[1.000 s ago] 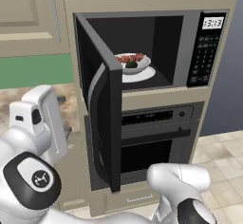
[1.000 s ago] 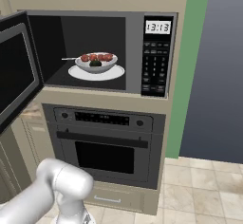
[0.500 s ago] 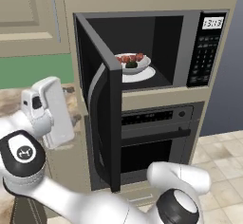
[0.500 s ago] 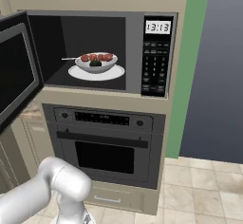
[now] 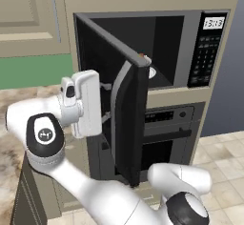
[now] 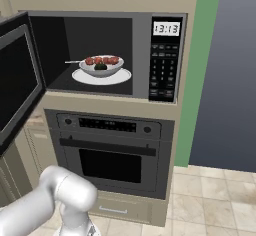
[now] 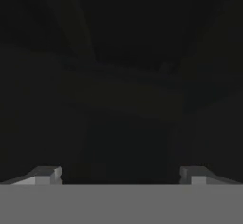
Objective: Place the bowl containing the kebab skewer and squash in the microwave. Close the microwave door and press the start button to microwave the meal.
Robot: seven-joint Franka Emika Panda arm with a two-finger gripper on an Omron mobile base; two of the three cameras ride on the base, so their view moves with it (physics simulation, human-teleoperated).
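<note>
The microwave point(image 6: 107, 55) is built into the cabinet column above the oven point(image 6: 112, 155). Its cavity is exposed. The bowl point(image 6: 101, 66) sits inside the cavity on a white turntable plate point(image 6: 120, 77), at roughly the centre of the cavity floor in the right base view. The kebab skewer point(image 6: 95, 60) lies across the bowl, its reddish chunks toward 3 o'clock and its pale stick end projecting past the rim toward 9 o'clock. The squash point(image 6: 101, 67) rests in the bowl just below the meat chunks. The keypad point(image 6: 162, 72) and clock display point(image 6: 166, 28) occupy the panel at 3 o'clock of the cavity.

The microwave door point(image 5: 121, 119) stands partly open, hinged on the left side of the cavity. In the left base view it hides most of the cavity. Its curved silver handle point(image 5: 119, 124) runs vertically along the outer face.

In the left base view the robot's hand is at 9 o'clock of the door, just beside its outer face. The tool point(image 7: 121, 175) has its fingers set wide apart, with nothing between them. The hand view faces a dark surface at close range; contact cannot be determined.
</note>
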